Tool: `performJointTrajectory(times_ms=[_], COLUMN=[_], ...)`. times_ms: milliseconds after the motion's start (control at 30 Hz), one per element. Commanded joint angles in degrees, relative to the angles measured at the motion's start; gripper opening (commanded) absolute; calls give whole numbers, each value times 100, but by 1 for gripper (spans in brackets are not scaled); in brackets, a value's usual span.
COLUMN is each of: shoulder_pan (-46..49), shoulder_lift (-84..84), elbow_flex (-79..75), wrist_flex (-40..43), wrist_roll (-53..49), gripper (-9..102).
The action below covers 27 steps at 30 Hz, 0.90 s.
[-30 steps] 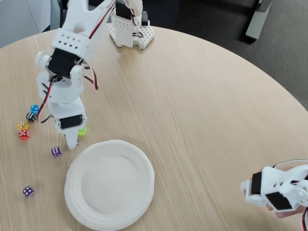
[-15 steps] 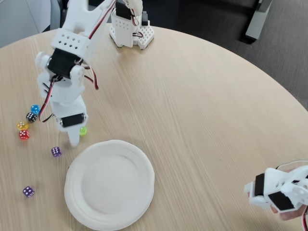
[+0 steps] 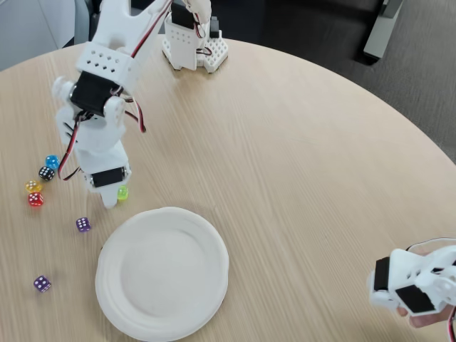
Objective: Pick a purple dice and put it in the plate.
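A: What sits nearest the desk's [image 3: 299, 164] near edge?

B: The plate [image 3: 162, 272], white and shallow-rimmed. A purple dice [image 3: 42, 284] lies near the desk's near-left edge, another [image 3: 83, 224] between it and the arm, both apart from the plate.

A: And the gripper [image 3: 108, 201]?

B: It points down just beyond the plate's far rim, beside a yellow-green die [image 3: 122, 192]. Whether the jaws are parted or clamped, I can't tell.

A: How would a purple one handle?

B: Probably light, hard and slick. Pinch two opposite flat faces, low and square, or it may squirt out.
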Motion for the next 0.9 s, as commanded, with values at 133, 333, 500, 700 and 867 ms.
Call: performJointTrajectory(times_ms=[133, 333, 500, 700, 867], shoulder_pan=[18, -79, -97, -475, -1354], shoulder_lift=[132, 870, 1898, 3006, 3146], elbow_flex=[-97, -132, -132, 18, 176], wrist_flex=[26, 35, 35, 79, 791], wrist_roll=[220, 378, 510, 527, 686], gripper=[0, 0, 0, 0, 0])
